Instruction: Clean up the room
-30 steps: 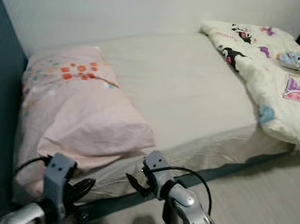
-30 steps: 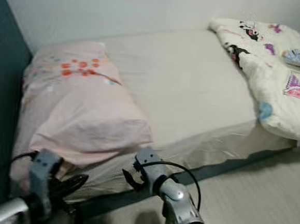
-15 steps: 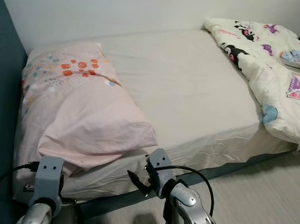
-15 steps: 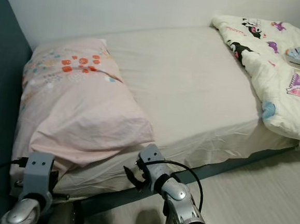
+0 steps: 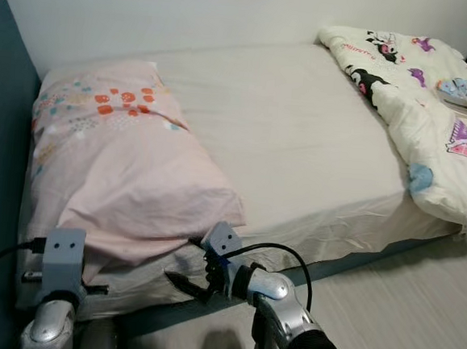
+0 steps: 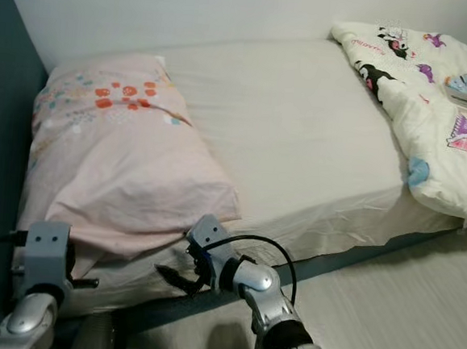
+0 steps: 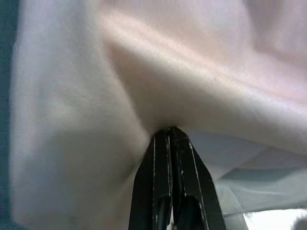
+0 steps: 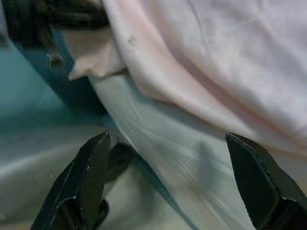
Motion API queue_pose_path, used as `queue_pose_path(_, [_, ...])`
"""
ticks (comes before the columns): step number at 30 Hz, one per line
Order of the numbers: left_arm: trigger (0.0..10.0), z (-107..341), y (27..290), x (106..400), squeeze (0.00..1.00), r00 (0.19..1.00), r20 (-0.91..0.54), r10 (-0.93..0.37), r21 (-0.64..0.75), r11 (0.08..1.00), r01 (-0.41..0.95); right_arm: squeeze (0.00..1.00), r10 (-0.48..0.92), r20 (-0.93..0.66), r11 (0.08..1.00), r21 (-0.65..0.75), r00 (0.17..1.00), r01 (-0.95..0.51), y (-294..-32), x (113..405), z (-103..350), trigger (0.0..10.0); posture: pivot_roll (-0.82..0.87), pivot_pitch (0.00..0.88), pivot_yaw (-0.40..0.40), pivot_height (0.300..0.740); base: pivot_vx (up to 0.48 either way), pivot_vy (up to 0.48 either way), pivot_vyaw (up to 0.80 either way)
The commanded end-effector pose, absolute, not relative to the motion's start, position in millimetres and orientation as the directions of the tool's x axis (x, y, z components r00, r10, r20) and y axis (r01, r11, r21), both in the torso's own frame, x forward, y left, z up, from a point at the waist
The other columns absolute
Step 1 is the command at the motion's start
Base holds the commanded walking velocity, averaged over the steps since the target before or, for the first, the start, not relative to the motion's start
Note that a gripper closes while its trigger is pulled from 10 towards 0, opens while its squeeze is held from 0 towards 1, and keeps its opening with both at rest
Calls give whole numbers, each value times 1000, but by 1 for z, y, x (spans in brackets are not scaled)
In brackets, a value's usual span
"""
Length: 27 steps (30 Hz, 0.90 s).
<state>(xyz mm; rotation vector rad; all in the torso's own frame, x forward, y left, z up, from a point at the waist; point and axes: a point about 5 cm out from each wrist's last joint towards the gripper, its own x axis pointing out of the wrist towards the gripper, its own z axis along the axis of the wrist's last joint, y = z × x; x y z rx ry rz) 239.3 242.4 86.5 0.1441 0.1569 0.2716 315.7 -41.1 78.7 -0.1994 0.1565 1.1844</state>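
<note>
Bed (image 5: 301, 139) is carrying the pillow (image 5: 121, 166); left gripper (image 7: 171, 136) is pinching its near corner closed, right gripper (image 8: 168, 158) is hovering open just below its near edge.

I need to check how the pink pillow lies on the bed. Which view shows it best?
The left eye view: the whole pink pillow shows, lying at the bed's left end. The right eye view matches. The left wrist view has only folds at the shut left gripper; the right wrist view, its edge beyond the open right gripper.
</note>
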Motion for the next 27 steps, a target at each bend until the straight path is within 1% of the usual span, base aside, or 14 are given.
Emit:
queue_pose_path(1, [10000,92,251,232,0,953,-114,281,190,947,-257,0,891,-270,364,-56,365,-930,-46,320,77,10000,114,296,-110,536,0,0,0])
queue_pose_path(3, [10000,100,260,227,0,953,-82,293,220,938,-269,0,860,-328,384,-89,391,-919,-52,332,84,10000,123,303,-113,536,0,0,0])
queue_pose_path(4, [10000,100,260,227,0,953,-82,293,220,938,-269,0,860,-328,384,-89,391,-919,-52,332,84,10000,123,303,-113,536,0,0,0])
queue_pose_path(6, [10000,111,265,221,0,956,-52,288,242,933,-267,0,828,-373,402,-126,419,-907,-58,342,91,10000,174,330,-133,536,0,0,0])
queue_pose_path(10, [10000,118,266,217,0,960,-33,279,250,932,-262,0,803,-393,421,-156,447,-893,-61,349,97,10000,195,342,-137,536,0,0,0])
queue_pose_path(11, [10000,125,266,213,0,964,-14,266,262,931,-253,0,775,-423,416,-217,469,-883,-64,356,105,10000,211,350,-143,536,0,0,0])
queue_pose_path(15, [10000,127,265,210,0,965,-9,261,264,932,-249,0,761,-432,414,-251,484,-875,-65,359,109,10000,224,350,-146,536,0,0,0])
queue_pose_path(19, [10000,132,261,201,0,969,1,249,278,930,-239,0,635,-381,426,-553,672,-716,-63,384,147,10000,247,362,-153,536,0,0,0])
queue_pose_path(20, [10000,132,261,201,0,969,1,249,278,930,-239,0,635,-381,426,-553,672,-716,-63,384,147,10000,247,362,-153,536,0,0,0])
queue_pose_path(23, [10000,133,260,199,0,969,0,246,285,929,-236,0,601,-350,440,-605,719,-663,-64,389,156,10000,254,361,-156,536,0,0,0])
queue_pose_path(24, [10000,134,261,198,0,969,-1,246,290,928,-235,0,565,-323,459,-642,759,-614,-67,394,163,10000,259,365,-159,536,0,0,0])
queue_pose_path(25, [10000,134,261,198,0,969,-1,246,290,928,-235,0,565,-323,459,-642,759,-614,-67,394,163,10000,259,365,-159,536,0,0,0])
queue_pose_path(26, [10000,134,261,197,0,969,-1,249,294,926,-237,0,527,-284,488,-670,801,-559,-70,399,172,10000,260,364,-159,536,0,0,0])
queue_pose_path(27, [10000,134,261,197,0,969,-1,249,294,926,-237,0,527,-284,488,-670,801,-559,-70,399,172,10000,260,364,-159,536,0,0,0])
